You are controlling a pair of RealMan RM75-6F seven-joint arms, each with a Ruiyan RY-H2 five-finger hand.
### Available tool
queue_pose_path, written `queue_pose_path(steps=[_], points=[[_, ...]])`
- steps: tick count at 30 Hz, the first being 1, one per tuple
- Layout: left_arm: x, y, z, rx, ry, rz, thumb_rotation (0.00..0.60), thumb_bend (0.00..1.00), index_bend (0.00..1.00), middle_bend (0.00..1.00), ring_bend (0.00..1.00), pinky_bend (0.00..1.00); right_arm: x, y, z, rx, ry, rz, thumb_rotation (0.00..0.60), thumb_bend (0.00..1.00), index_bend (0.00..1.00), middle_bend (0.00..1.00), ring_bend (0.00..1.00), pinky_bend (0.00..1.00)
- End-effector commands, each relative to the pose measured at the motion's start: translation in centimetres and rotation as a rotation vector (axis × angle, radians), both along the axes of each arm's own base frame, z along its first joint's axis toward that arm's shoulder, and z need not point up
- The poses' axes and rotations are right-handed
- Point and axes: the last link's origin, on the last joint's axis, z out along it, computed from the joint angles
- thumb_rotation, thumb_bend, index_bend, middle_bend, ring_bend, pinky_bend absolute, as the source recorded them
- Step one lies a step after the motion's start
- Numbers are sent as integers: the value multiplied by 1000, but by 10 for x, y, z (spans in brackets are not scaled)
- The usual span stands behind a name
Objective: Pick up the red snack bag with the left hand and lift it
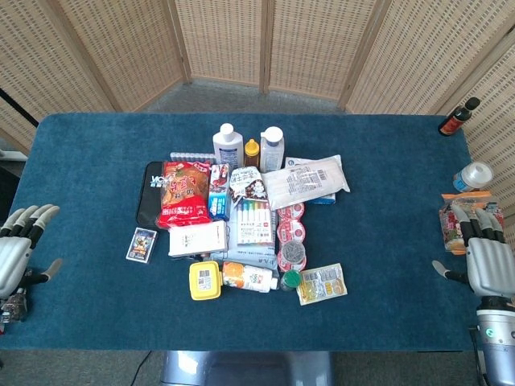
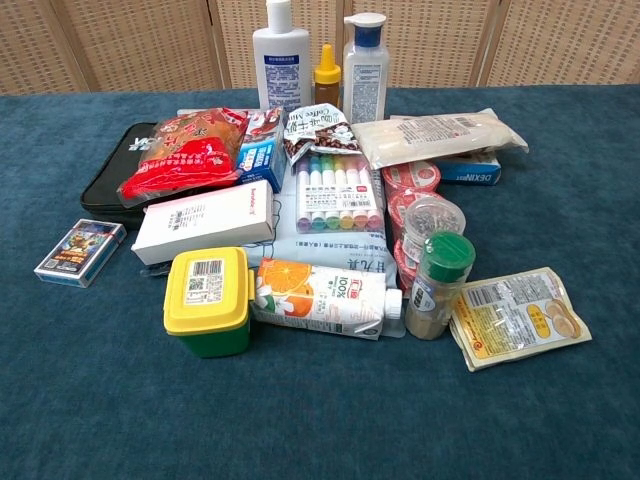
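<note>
Step in hand: the very beginning, as I judge it; the reach to the red snack bag (image 1: 184, 193) is not yet made and nothing is held.
Red snack bag: it lies flat at the left edge of the pile of goods, partly on a black pouch (image 1: 150, 193), with a white box (image 1: 197, 240) just in front of it and a small blue box (image 1: 218, 201) touching its right side.
Left hand: the left hand (image 1: 16, 253) hovers at the left border of the table (image 1: 386, 265), well apart from the bag, fingers spread and empty.
Right hand: the right hand (image 1: 487, 257) is at the far right border, fingers apart, holding nothing, near an orange packet (image 1: 448, 221).
Next move: I think the left hand must travel to the right toward the pile, passing over a small card box (image 1: 142, 244), then come down on the bag.
Care needed: the bag looks soft and crinkled, so the fingers should close on its body without dragging the pouch under it.
</note>
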Motion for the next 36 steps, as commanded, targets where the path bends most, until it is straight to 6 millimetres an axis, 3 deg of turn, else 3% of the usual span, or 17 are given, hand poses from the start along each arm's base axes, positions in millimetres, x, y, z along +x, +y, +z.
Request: queue_pose_path(steps=[1, 10, 23, 36], points=[[6, 17, -11, -31, 2, -22, 600, 377, 0, 0, 0, 0, 0, 0, 1, -2, 2, -1, 600, 167, 0, 135, 0, 0], [27, 66, -50, -138, 14, -89, 600, 271, 0, 0, 0, 0, 3, 1, 6, -4, 8, -5, 600, 167, 0, 135, 0, 0], [66, 128, -109, -203, 7, -164, 600, 268, 0, 0, 0, 0, 4, 2, 8, -8, 3, -20, 600, 167, 0, 134, 0, 0], [84, 177, -158, -290, 12, -129, 600, 268, 0, 0, 0, 0, 1, 8, 14, -25, -9, -33, 600, 167, 0, 135, 0, 0]])
